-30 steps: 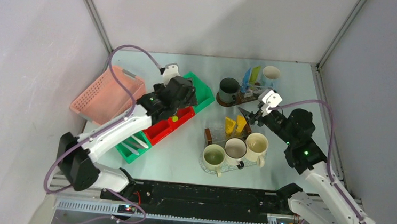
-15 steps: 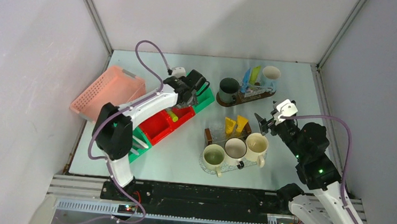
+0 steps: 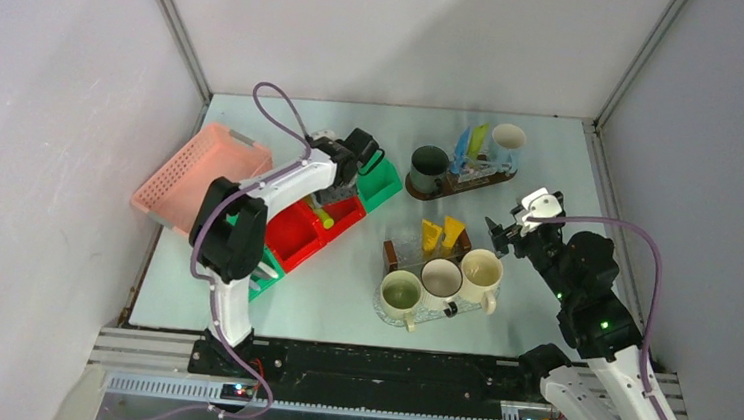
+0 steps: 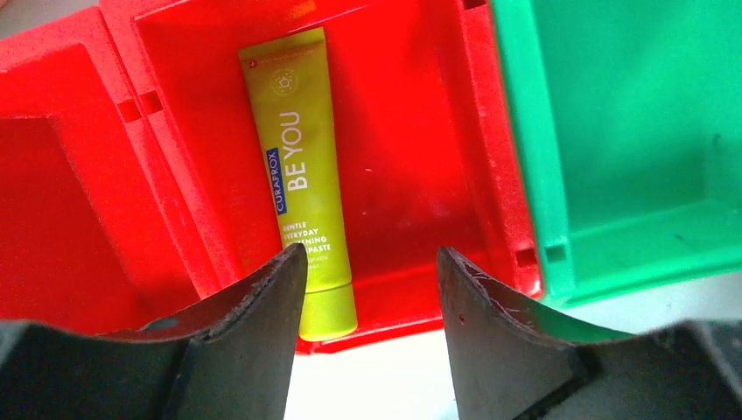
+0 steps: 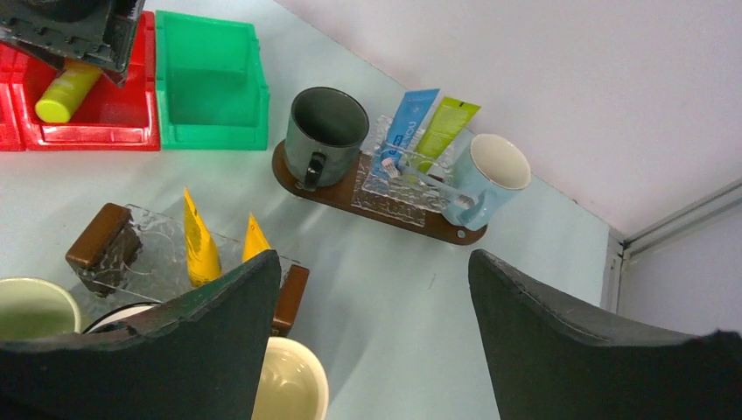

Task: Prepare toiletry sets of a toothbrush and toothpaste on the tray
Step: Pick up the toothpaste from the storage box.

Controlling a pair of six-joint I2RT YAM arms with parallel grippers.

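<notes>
Left gripper (image 4: 367,297) — jaws apart, nothing held, poised over the red bin (image 4: 411,131). Yellow toothpaste tube (image 4: 302,166) lies flat inside, its cap end beside one finger, between the two. Risk: closing here probably catches nothing — or jams the tube against the bin wall.

Red bin (image 4: 394,131) walls standing close below the left gripper (image 4: 367,262)
Yellow tube (image 4: 302,166) lying partly behind one finger (image 4: 254,341), bare floor showing between jaws
</notes>
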